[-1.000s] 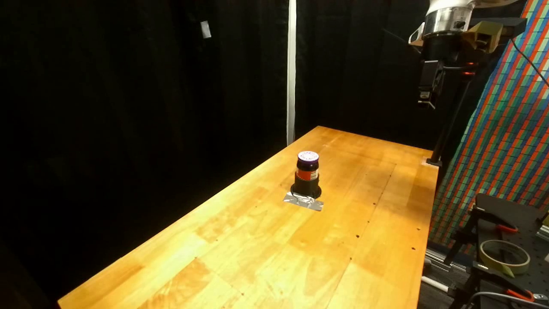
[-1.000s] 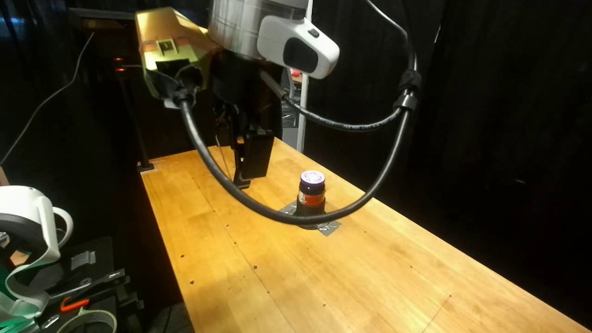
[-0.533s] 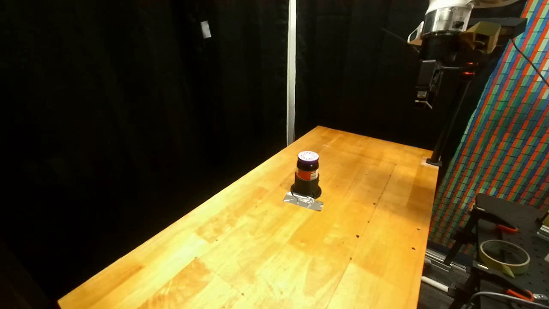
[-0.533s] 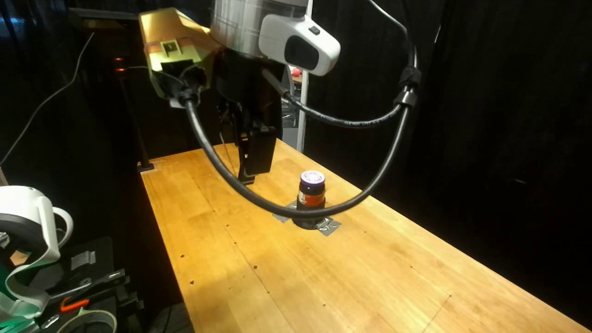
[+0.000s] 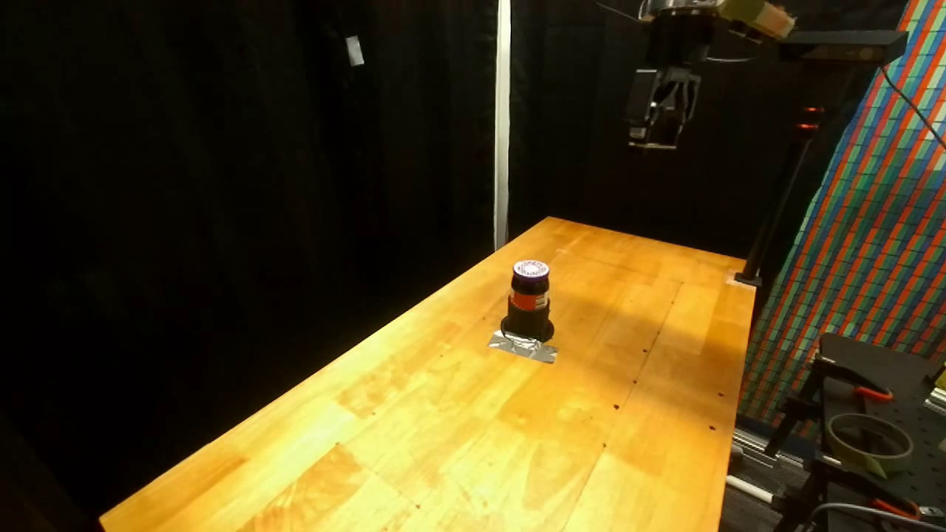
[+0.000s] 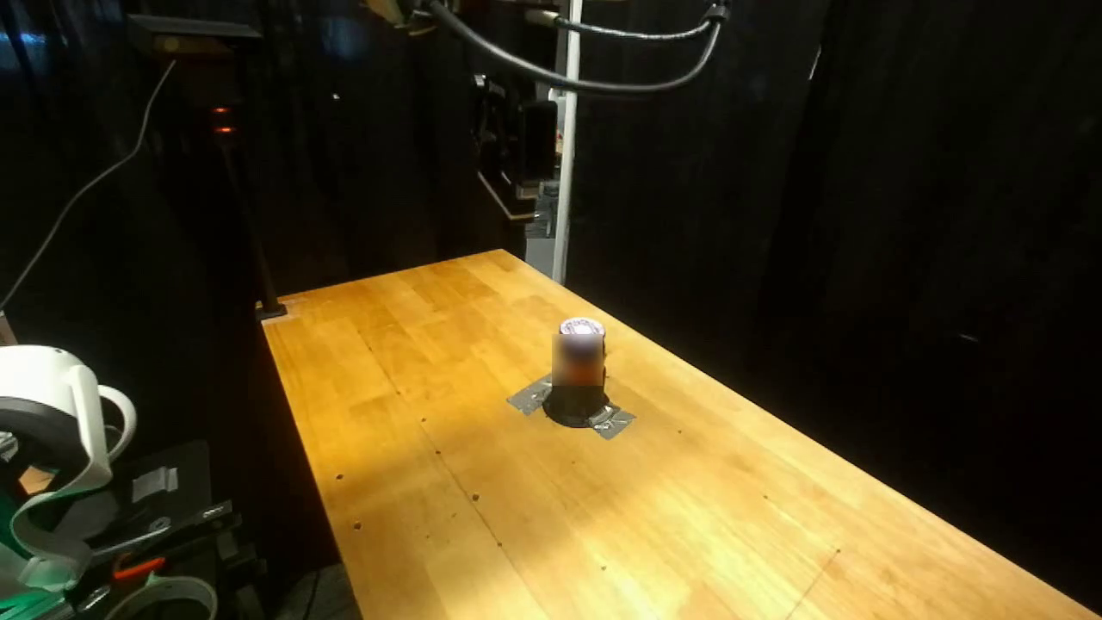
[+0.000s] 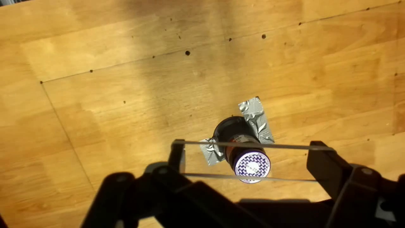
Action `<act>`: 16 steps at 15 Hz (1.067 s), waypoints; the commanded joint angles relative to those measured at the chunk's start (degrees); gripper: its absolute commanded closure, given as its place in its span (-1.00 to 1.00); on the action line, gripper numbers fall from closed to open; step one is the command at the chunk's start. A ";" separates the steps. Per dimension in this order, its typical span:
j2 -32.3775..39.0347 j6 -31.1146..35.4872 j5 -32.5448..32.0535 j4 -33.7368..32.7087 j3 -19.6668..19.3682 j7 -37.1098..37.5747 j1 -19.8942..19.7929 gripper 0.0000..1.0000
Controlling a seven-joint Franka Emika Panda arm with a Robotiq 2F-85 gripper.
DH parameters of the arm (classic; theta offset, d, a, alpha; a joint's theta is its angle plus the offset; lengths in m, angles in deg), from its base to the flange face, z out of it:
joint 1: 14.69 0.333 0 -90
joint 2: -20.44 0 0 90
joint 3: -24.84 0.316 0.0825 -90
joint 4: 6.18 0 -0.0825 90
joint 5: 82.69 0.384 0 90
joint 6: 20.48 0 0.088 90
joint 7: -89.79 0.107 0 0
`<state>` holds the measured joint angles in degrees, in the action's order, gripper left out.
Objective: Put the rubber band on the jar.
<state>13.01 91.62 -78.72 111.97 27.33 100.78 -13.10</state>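
Two strands of the rubber band run straight between the fingertips of the gripper; these are spread wide, with the loop around them and nothing else in their grasp. Compared with half a second ago, the gripper sits higher and farther left in an exterior view, turned so that the gap between its fingers shows. That looks like gaining clearance before the loop is brought over the jar. The jar stands unmoved and upright in a black base, a little left of the middle of the wooden table there, with the band not yet on it; in the wrist view the strands merely pass in front. Centring and lowering seem to remain.

Silver tape fixes the base to the table, and a soft shadow lies to the right of the jar. Dark curtains hang on the left and far sides; a coloured sheet hangs at the right, with a tape roll nearer.
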 commanded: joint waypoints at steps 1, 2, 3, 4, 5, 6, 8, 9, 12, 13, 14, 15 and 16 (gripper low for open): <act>13.12 -5.96 -6.58 -14.26 2.49 9.86 0.97 -1.00; 16.08 -6.94 -6.29 -17.08 2.50 10.06 1.50 -1.00; 19.25 -6.74 -6.33 -19.90 2.36 9.38 2.01 -1.00; 22.01 -7.20 -5.17 -22.68 2.12 8.40 2.40 -1.00; 24.88 -6.65 -3.65 -25.48 1.96 6.30 2.45 -1.00; 27.49 -5.99 -3.83 -28.26 1.69 6.10 2.63 -1.00; 32.97 -6.17 -4.00 -34.15 1.19 4.43 2.61 -1.00; 35.59 -6.41 -4.34 -37.00 0.87 3.83 2.65 -1.00; 42.66 -8.32 -3.30 -44.85 0.61 -0.06 2.06 -1.00; 44.76 -8.61 -2.97 -47.02 0.63 -1.33 1.88 -1.00; 46.93 -9.71 -2.72 -49.25 0.63 -2.30 1.73 -1.00; 48.91 -10.93 -2.34 -51.37 0.74 -3.28 1.55 -1.00; 50.89 -12.15 -2.31 -53.33 0.66 -3.75 1.60 -1.00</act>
<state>56.85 84.51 -82.66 68.55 28.14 100.11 -11.36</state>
